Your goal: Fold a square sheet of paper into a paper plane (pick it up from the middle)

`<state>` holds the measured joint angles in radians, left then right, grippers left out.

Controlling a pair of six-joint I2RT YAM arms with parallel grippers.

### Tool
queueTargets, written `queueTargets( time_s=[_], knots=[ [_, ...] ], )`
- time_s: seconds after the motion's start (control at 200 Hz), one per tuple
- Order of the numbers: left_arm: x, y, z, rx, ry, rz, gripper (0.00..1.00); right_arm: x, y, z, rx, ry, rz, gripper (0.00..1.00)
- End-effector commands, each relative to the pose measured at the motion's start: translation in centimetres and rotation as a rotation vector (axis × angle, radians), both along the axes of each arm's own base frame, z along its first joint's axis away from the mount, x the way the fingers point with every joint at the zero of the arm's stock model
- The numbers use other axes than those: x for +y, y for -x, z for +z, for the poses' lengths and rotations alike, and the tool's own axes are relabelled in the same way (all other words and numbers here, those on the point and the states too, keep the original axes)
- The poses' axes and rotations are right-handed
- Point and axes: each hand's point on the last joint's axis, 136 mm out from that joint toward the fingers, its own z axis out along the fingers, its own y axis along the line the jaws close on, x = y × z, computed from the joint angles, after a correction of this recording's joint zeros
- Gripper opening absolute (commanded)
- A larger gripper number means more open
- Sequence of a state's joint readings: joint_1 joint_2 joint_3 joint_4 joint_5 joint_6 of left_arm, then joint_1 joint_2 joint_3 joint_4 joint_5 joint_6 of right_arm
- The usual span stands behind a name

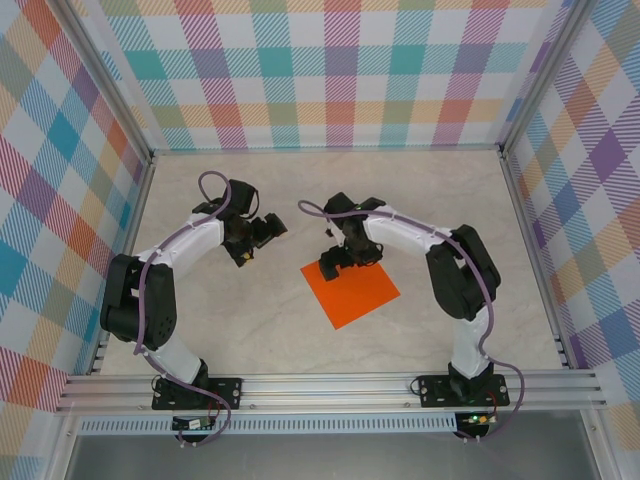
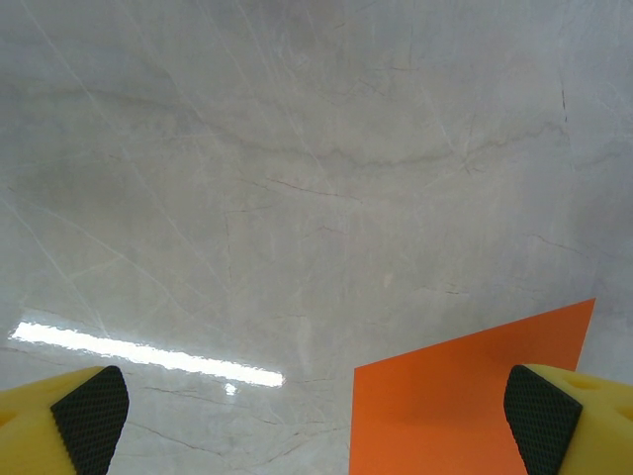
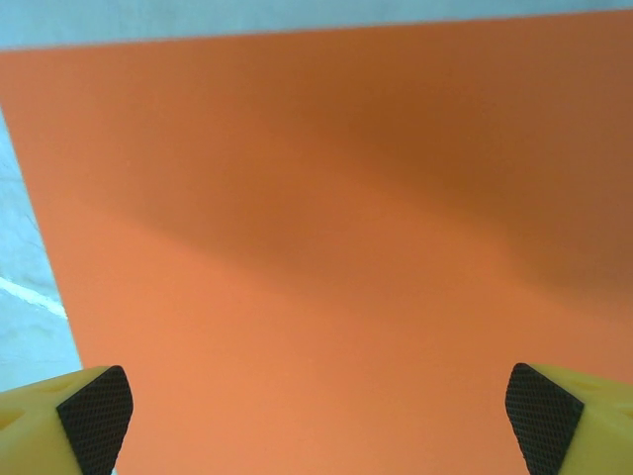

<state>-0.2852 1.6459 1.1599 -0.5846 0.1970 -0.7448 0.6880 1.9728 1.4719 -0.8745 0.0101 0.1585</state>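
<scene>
- Currently, the flat square sheet of bright orange paper point(image 1: 352, 293) is seen lying unfolded on the pale marbled tabletop point(image 1: 250, 330).
- The right gripper point(image 1: 338, 262) is held over the sheet's far corner, jaws spread wide, nothing grasped.
- The left gripper point(image 1: 255, 240) is kept apart to the sheet's left, likewise released.
- The jaws should be centred over the sheet's middle before being lowered and closed gently, lest the paper be slid or crumpled.
</scene>
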Motion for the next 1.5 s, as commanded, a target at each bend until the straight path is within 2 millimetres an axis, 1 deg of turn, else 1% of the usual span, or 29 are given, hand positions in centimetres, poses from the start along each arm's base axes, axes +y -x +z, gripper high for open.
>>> queueTargets(
  time_s=[0.0,0.145,0.3,0.54,0.71,0.82,0.94,1.05,1.185,1.335,1.41,1.495],
  knots=[
    [0.4,0.7,0.2,0.010,0.001,0.016,1.00,-0.3,1.0,-0.9,0.063,0.042,0.066,1.00],
    [0.1,0.7,-0.1,0.017,0.015,0.006,1.00,-0.1,1.9,-2.0,0.126,0.059,0.062,1.00],
    [0.0,0.8,-0.5,0.031,0.019,0.003,1.00,-0.4,2.2,-3.4,0.153,0.101,0.048,1.00],
    [0.0,0.9,-0.7,0.040,0.018,0.006,1.00,-1.9,2.9,-6.4,0.193,0.207,0.030,0.98],
    [0.0,1.0,-0.9,0.046,0.016,0.006,1.00,-2.6,3.4,-8.0,0.199,0.266,0.019,0.96],
    [0.5,1.1,-1.0,0.050,-0.007,0.022,1.00,-3.1,3.8,-9.1,0.205,0.294,0.006,0.94],
    [1.5,1.2,-0.6,0.035,-0.048,0.047,1.00,-3.6,4.1,-10.0,0.210,0.320,-0.009,0.90],
    [1.6,1.3,-0.3,0.028,-0.052,0.050,1.00,-3.8,4.5,-10.8,0.223,0.321,-0.011,0.88],
    [1.6,1.4,-0.5,0.032,-0.051,0.051,1.00,-3.9,4.7,-11.2,0.229,0.321,-0.013,0.85],
    [1.5,1.4,-0.6,0.035,-0.047,0.051,1.00,-3.9,4.5,-11.1,0.220,0.323,-0.017,0.83],
    [1.5,1.4,-0.5,0.032,-0.045,0.051,1.00,-3.7,4.3,-10.6,0.211,0.309,-0.019,0.82],
    [1.5,1.4,-0.4,0.032,-0.043,0.049,1.00,-3.1,3.9,-9.4,0.195,0.268,-0.025,0.80]
  ],
)
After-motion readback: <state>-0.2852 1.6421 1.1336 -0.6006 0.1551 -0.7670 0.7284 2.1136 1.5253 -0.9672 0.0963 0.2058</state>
